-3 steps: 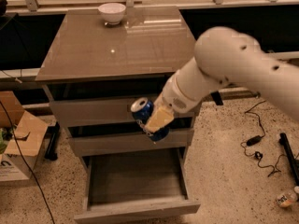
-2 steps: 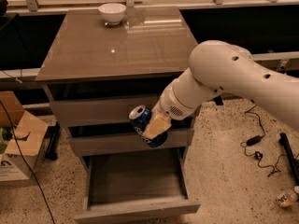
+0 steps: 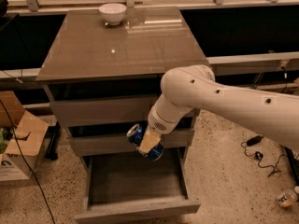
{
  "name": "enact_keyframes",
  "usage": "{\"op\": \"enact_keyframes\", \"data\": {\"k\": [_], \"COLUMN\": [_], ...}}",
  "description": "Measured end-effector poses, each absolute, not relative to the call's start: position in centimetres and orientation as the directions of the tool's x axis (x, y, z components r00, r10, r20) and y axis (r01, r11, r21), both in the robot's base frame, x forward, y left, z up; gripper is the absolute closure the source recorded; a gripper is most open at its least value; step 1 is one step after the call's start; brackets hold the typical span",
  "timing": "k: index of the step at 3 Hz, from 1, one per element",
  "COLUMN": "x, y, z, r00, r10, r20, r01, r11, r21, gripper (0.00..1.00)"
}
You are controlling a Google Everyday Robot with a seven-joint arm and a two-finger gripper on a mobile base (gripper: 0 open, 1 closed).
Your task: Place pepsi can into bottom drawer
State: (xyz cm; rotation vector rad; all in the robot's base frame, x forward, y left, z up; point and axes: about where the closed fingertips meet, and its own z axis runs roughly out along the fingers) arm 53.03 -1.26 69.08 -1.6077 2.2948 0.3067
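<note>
My gripper (image 3: 147, 144) is shut on the pepsi can (image 3: 140, 139), a dark-blue can with a silver top, held tilted with its top toward the upper left. It hangs in front of the middle drawer front, just above the back edge of the bottom drawer (image 3: 135, 183). The bottom drawer is pulled open and its grey flat base shows with nothing in it. My white arm comes in from the right and covers part of the cabinet's right side.
A white bowl (image 3: 112, 12) stands at the back of the cabinet top (image 3: 121, 45). A cardboard box (image 3: 18, 139) sits on the floor at the left. Cables (image 3: 257, 153) lie on the speckled floor at the right.
My arm has swung left and lower, carrying the can down from the level of the top drawer to just above the open bottom drawer.
</note>
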Motion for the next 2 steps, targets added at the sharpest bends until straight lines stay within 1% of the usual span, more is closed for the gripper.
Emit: {"op": "enact_keyframes", "data": {"k": [1, 2], "x": [53.3, 54.2], "y": [-0.4, -0.1], "z": [62.5, 56.6], "r00": [-0.322, -0.314], "r10": [-0.893, -0.909], "r20": [-0.314, -0.274], "r01": [-0.943, -0.947], "r11": [0.333, 0.319], "r21": [0.02, 0.028], "gripper": [1.0, 1.0]}}
